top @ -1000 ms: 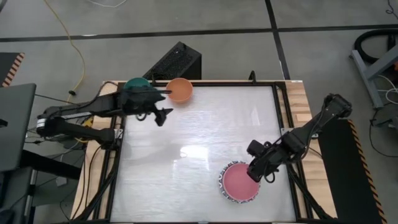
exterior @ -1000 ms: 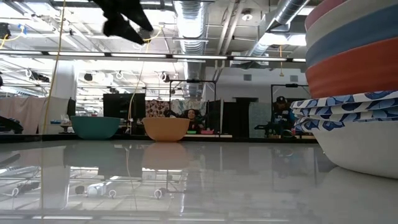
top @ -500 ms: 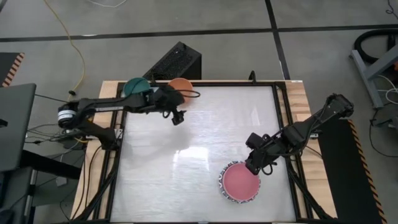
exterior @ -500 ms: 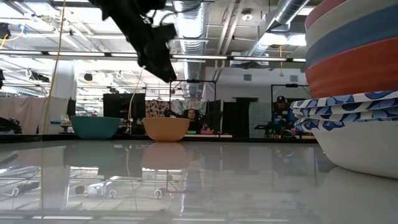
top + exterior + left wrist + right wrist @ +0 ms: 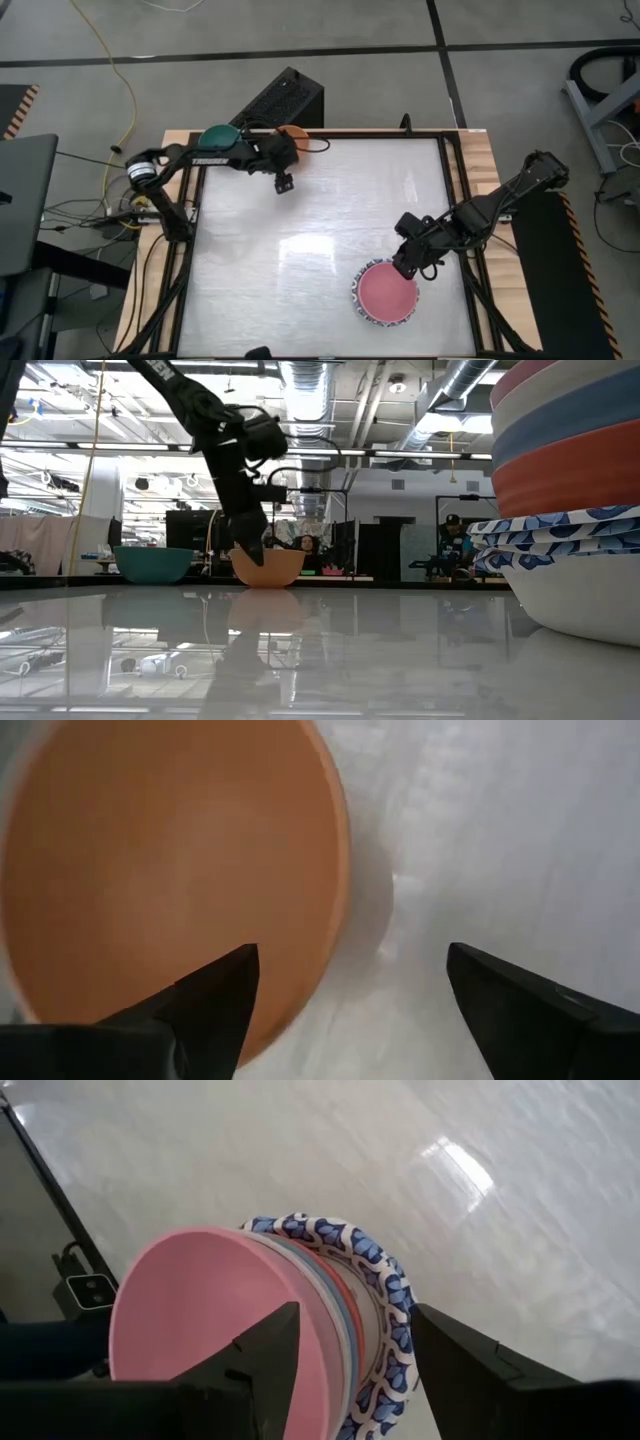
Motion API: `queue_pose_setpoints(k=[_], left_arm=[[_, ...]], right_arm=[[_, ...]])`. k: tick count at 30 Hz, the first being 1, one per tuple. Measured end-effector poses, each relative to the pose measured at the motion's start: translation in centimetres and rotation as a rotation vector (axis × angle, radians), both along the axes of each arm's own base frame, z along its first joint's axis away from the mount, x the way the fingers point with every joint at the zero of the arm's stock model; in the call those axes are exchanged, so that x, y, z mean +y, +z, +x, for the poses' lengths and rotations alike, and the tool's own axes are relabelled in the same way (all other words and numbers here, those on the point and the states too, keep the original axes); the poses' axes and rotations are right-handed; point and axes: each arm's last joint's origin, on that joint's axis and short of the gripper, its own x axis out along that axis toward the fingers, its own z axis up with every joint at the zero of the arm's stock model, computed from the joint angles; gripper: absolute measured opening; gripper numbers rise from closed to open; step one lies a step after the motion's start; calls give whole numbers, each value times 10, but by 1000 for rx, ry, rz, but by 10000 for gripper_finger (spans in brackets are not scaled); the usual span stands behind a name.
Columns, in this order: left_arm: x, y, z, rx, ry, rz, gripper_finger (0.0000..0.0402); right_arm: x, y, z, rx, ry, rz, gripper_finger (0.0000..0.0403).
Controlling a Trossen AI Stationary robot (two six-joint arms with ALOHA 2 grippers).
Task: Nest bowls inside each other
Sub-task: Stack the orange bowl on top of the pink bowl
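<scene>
Now left hand (image 5: 345, 995), open and empty, straddles orange bowl's (image 5: 170, 870) rim.

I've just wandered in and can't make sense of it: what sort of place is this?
Probably a robotics lab in a big industrial hall. Two robot arms work at a framed white table holding an orange bowl and a stack of bowls. Beyond it hang exposed ceiling ducts, with a person among equipment.
</scene>
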Motion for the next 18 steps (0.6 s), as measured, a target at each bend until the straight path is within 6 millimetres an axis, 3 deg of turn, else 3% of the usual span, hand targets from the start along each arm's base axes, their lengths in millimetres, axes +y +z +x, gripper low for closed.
queue_pose_setpoints(k=[4,12,18], left_arm=[[2,-7,-3,37,-3,-35,253],[2,-8,-3,65,6,-5,20],[-11,-8,0,160,3,91,3]], right_arm=[[0,0,0,-6,-6,-10,211],[-11,0,3,-64,-144,-128,211],[-44,2,13,-142,-462,-259,211]])
